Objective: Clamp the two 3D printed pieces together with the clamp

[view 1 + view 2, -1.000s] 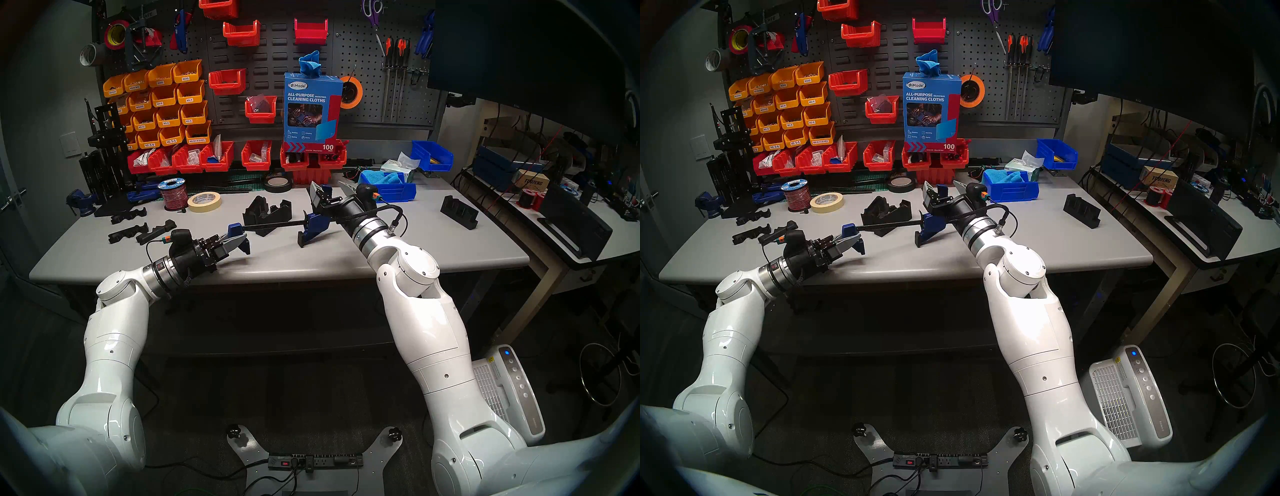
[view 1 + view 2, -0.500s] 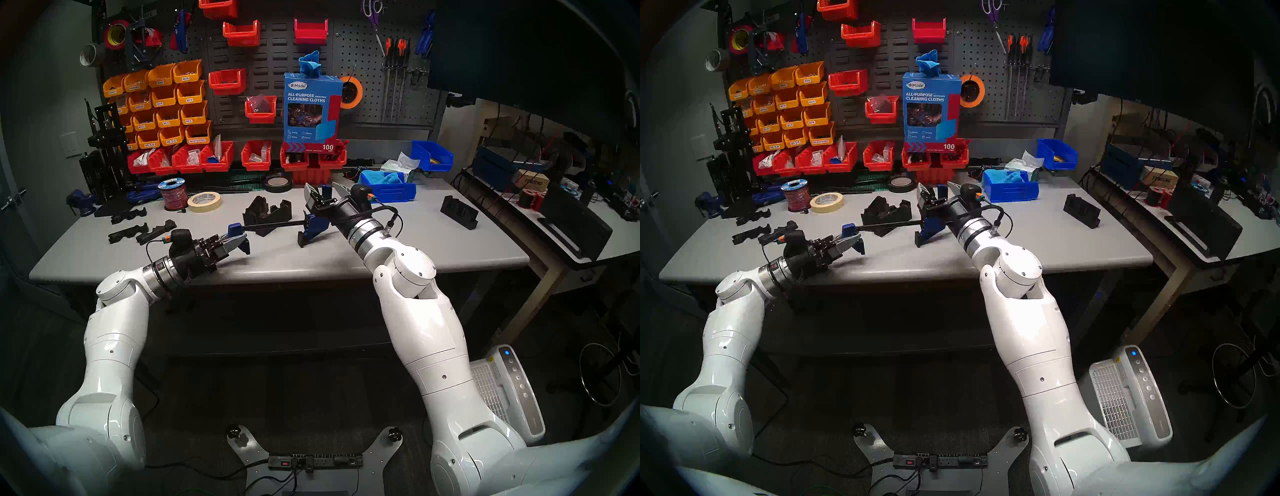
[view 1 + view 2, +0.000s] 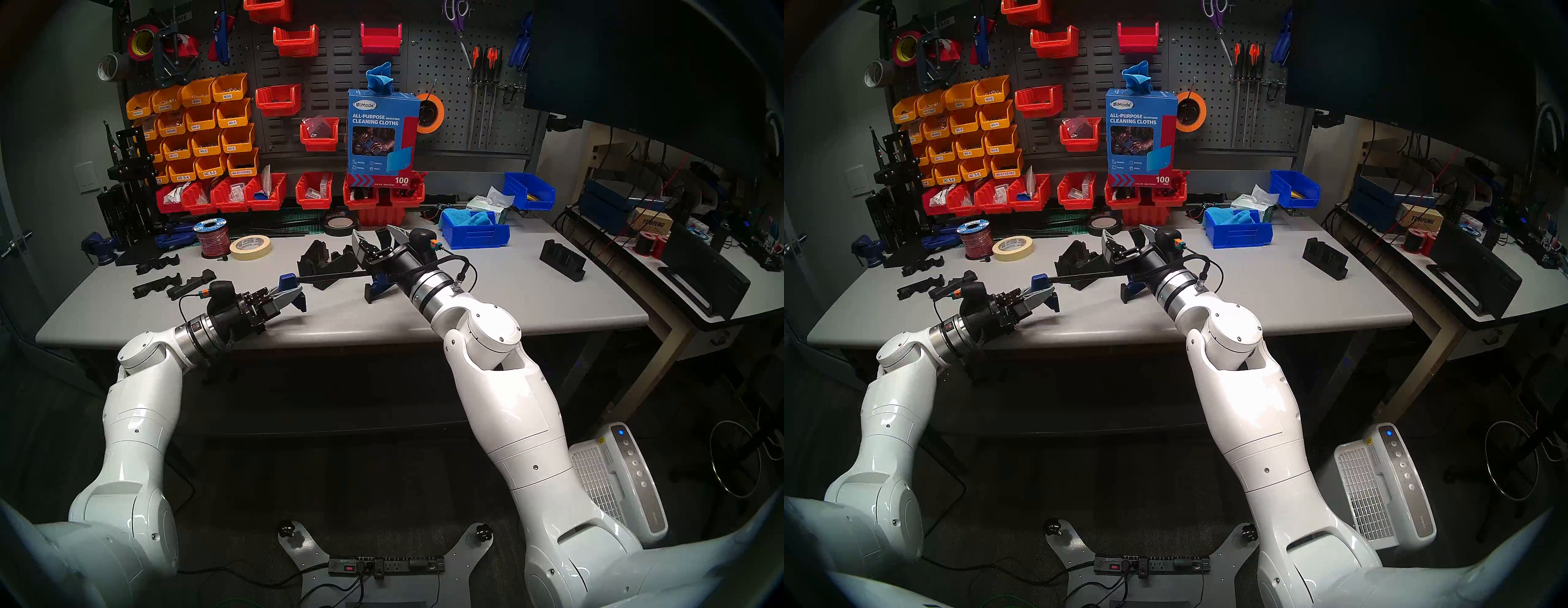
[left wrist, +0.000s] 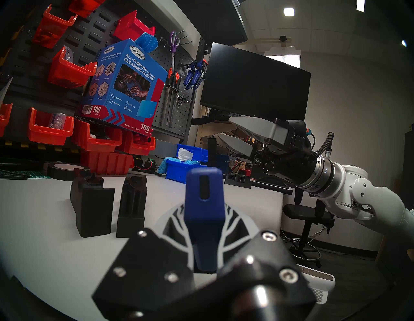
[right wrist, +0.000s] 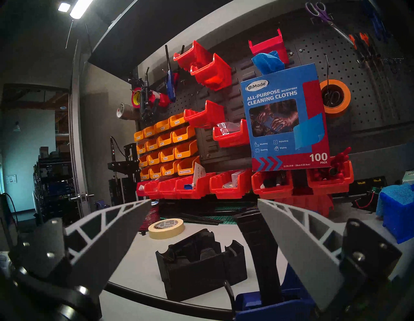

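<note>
Looking from the head views, the left gripper (image 3: 288, 296) pinches the blue fixed end of the clamp (image 3: 335, 277), whose bar runs rightward above the desk (image 3: 509, 305) near its front-middle. The two 3D printed pieces (image 3: 326, 261) sit side by side just behind the bar, toward the desk's middle, not yet between the clamp's ends. The right gripper (image 3: 375, 240) hangs spread wide and empty above the sliding body. My judgement: the clamp is lifted and steadied, but placing it round the pieces and squeezing the trigger remain.

In the second head view the blue box (image 3: 1140, 136) at the back edge reads "UiMade ALL-PURPOSE MICROFIBER CLEANING CLOTHS, 100 PACK"; yellow bins (image 3: 962, 127) carry screw labels such as "M2.5-5".

The left wrist view shows that gripper's fingers (image 4: 172, 226) closed on the blue end piece, the two prints close together but not touching.

The right wrist view shows spread fingers (image 5: 125, 224) holding nothing, the black handle rising between them, nearer the right-hand finger.
</note>
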You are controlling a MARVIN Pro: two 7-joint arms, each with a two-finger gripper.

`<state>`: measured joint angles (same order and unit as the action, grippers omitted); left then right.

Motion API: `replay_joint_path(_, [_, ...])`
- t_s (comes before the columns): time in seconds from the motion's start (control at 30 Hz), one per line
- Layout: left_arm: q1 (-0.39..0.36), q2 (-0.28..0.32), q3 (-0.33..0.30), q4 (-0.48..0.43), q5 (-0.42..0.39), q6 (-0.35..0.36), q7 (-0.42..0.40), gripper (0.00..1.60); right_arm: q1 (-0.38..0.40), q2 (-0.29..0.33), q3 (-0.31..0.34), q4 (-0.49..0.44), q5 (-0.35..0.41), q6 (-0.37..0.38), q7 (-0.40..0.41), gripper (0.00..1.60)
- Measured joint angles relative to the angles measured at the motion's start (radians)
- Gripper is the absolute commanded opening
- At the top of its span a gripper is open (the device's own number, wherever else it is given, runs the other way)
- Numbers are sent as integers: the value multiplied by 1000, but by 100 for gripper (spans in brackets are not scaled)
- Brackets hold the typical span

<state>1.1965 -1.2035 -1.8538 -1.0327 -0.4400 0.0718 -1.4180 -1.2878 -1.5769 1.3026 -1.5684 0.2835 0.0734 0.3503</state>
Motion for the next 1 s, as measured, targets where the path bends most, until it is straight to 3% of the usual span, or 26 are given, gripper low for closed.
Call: replay_joint_path(1.0, [0, 0, -1, 0, 1, 0, -1, 0, -17, -9, -103, 40, -253, -222, -157, 160])
